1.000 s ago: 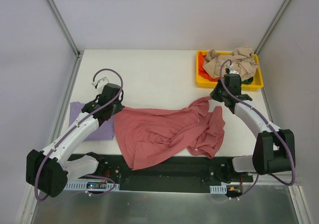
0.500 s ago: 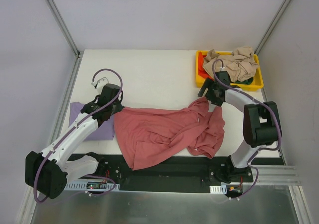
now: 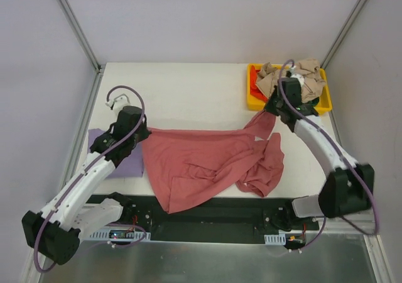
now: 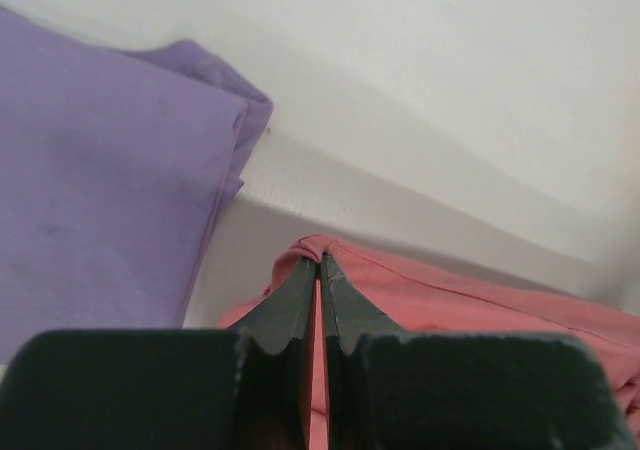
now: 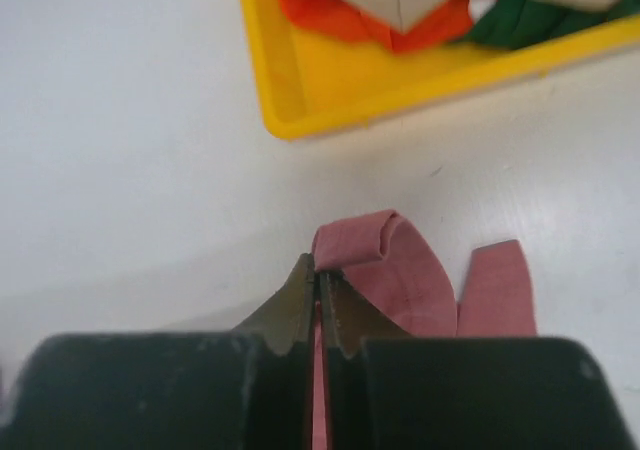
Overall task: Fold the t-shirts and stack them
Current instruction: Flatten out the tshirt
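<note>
Stretching step: both arms hold the dusty red-pink t-shirt (image 3: pixel 201 163) by its far edge, spread along the surface (image 3: pixel 188 88); I judge this to be flattening before the first fold.
Left gripper (image 4: pixel 320 260): shut tight on a pinch of pink hem, just beside the folded lavender t-shirt (image 4: pixel 100 200).
Right gripper (image 5: pixel 317 270): shut on a rolled pink fold near the yellow tray (image 5: pixel 290 80).
Next move: probably calls for an even pull to smooth the bunched right side.
Top view only: the crumpled right half.
Wrist views only: cloth pinched between the jaws.
</note>
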